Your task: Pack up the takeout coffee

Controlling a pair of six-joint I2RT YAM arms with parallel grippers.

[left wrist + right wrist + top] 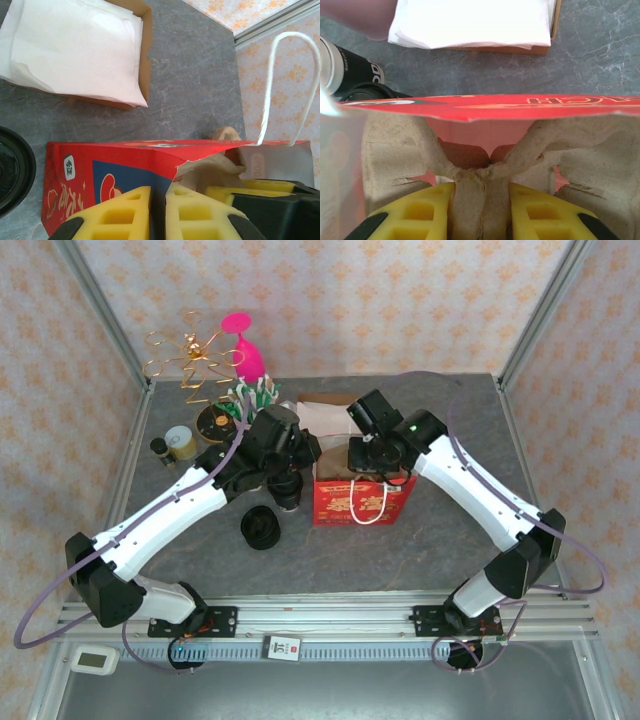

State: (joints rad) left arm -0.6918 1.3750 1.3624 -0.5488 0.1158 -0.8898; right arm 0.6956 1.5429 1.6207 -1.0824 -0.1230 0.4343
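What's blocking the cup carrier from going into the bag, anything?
Nothing visible. The right gripper holds the carrier by its middle ridge, already at the mouth of the bag, whose red wall stands just behind it. The left gripper pinches the bag's rim.

Red bag (pixel 530 102): gold rim lettering, upside down, I cannot read it; its white label (pixel 69 167), illegible. Black cup (pixel 355 75): white characters, cut off.
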